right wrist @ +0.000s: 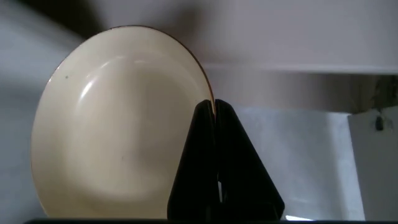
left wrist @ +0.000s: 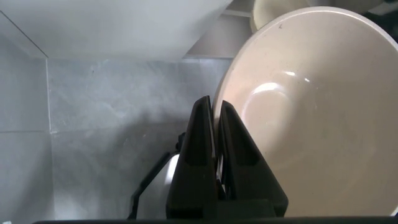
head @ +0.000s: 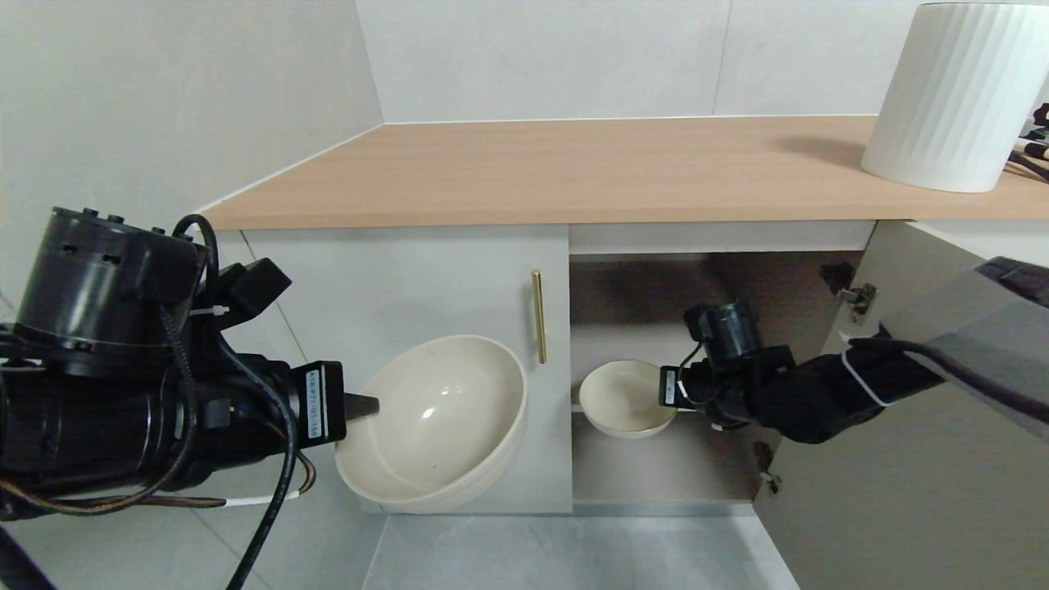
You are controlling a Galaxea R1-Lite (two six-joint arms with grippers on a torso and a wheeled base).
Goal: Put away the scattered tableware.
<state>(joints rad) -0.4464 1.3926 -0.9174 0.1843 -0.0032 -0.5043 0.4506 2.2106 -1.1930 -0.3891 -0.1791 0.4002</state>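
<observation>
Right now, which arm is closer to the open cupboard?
Right. The right gripper, clamped on the small bowl's rim, is in the open cupboard's opening. The left gripper, clamped on the large bowl, is before the closed door beside it.

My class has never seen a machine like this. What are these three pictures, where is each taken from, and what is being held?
This is a robot with two arms. The wide picture comes from a camera on its head, looking down at a kitchen cupboard under a wooden counter. The other two come from cameras on its wrists, each looking along its own claw. The left claw pinches the rim of a big bowl, cream in colour, in front of the closed door. The right claw pinches the rim of a small bowl at the open side of the cupboard. On the counter stands a white ribbed container.
</observation>
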